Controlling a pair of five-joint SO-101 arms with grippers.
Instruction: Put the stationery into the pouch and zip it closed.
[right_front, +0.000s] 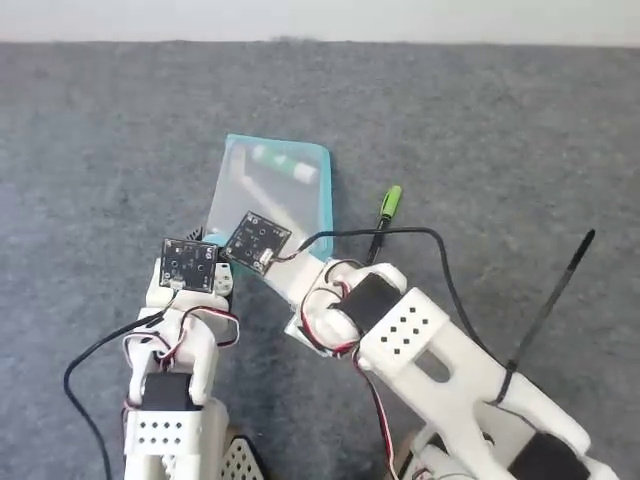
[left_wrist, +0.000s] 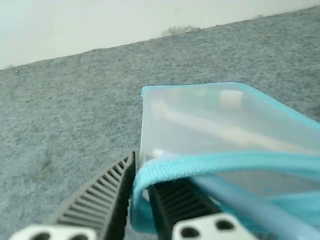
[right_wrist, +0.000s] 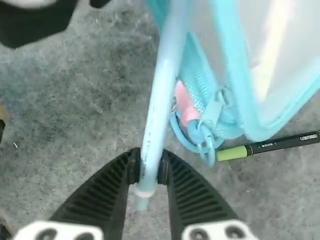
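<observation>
Pinching pouch (left_wrist: 215, 125) rim, left gripper (left_wrist: 141, 176), right gripper (right_wrist: 148, 161) clamped on blue pen (right_wrist: 161, 110)

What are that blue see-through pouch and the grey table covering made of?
The pouch: probably soft frosted plastic, since its contents show through, trimmed with woven-looking turquoise tape. The table covering: likely felt or short-pile carpet, matte and fuzzy.

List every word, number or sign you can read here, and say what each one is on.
White print on the black pen: too small and blurred to read.
The circuit board on each wrist: pale marks, nothing readable.
The pouch and the light blue pen in the right pincer: no text visible.
</observation>
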